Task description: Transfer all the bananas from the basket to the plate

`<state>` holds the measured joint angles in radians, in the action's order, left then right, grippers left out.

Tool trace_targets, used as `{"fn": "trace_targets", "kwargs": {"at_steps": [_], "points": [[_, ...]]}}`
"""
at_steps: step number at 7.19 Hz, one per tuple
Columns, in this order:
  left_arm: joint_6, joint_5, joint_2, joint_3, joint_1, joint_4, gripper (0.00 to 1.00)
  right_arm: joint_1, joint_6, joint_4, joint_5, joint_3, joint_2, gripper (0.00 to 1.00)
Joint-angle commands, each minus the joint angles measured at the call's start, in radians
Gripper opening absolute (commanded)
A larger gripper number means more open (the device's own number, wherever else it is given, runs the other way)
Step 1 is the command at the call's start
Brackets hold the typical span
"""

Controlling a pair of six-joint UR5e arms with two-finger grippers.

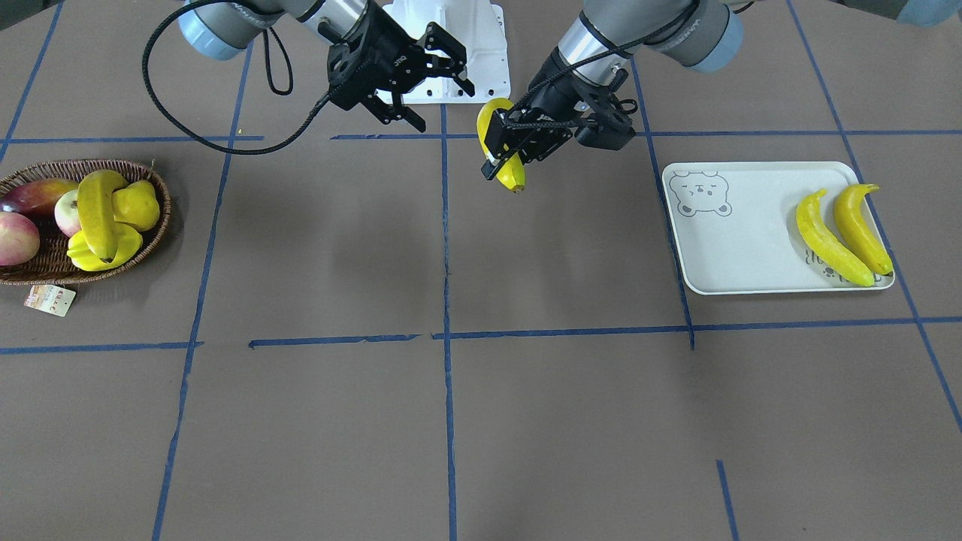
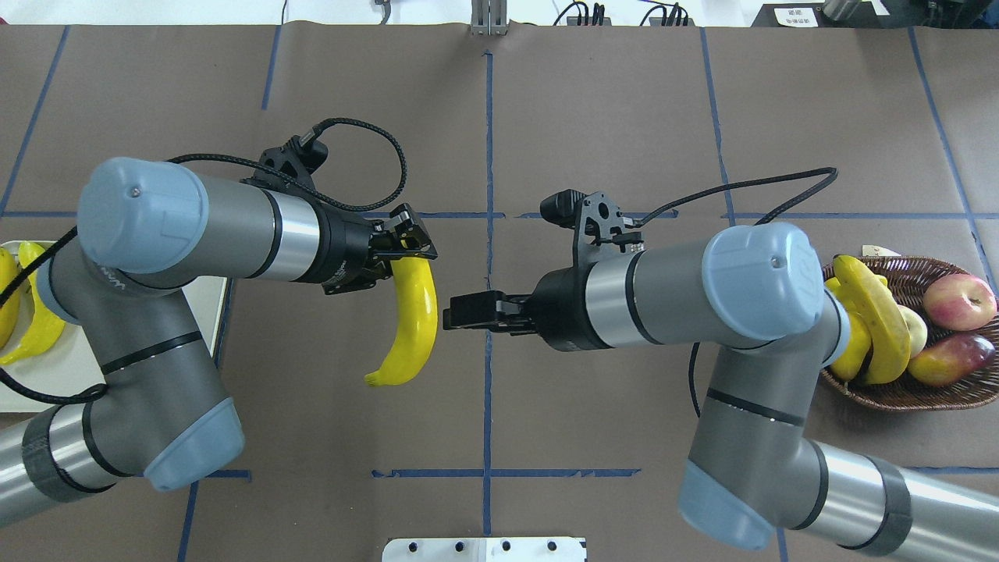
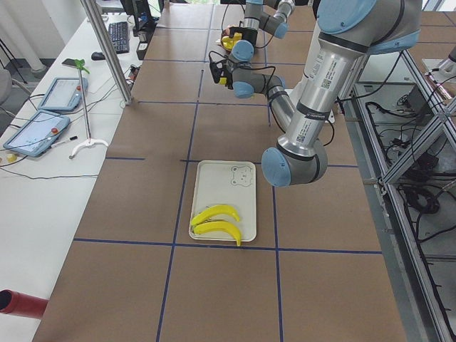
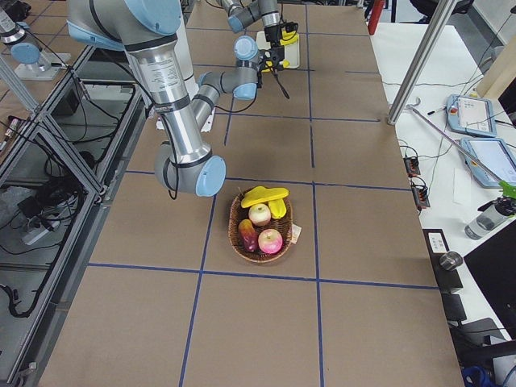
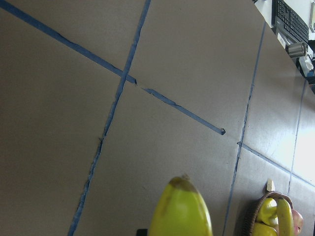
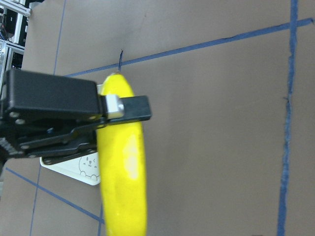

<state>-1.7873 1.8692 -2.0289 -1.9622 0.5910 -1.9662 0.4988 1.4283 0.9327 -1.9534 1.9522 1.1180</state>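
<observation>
Gripping banana | left claw | long, curved, bright yellow, dark-tipped

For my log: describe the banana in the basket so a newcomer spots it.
Find the basket at the table's end on the robot's right. The banana lies topmost in it, long and curved, unlike the stubby yellow fruit beside it.

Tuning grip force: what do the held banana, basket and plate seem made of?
Held banana: probably plastic, uniformly glossy with a bright highlight. Basket: woven wicker, matte dark brown. Plate: smooth pale plastic or melamine; cannot tell which.
</observation>
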Motion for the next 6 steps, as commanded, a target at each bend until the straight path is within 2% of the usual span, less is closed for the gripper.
{"fn": "trace_targets", "kwargs": {"at_steps": [1,2,3,4,5,6], "points": [[0.006,0.004,0.024,-0.11,0.039,0.406,0.0,0.175,-0.012,0.001,-0.206,0.008,0.089,0.99],[0.028,0.007,0.03,-0.128,0.082,0.522,0.0,0.238,-0.032,0.003,-0.275,0.008,0.135,0.99],[0.095,0.005,0.112,-0.201,0.114,0.635,0.0,0.278,-0.098,0.003,-0.309,0.007,0.201,0.99],[0.124,0.007,0.209,-0.246,0.163,0.66,0.0,0.306,-0.174,0.006,-0.317,0.007,0.262,0.99],[0.205,0.007,0.298,-0.268,0.193,0.656,0.0,0.341,-0.274,0.09,-0.331,0.01,0.287,0.99],[0.286,0.007,0.355,-0.27,0.231,0.644,0.0,0.369,-0.407,0.229,-0.341,0.014,0.287,0.99]]}}
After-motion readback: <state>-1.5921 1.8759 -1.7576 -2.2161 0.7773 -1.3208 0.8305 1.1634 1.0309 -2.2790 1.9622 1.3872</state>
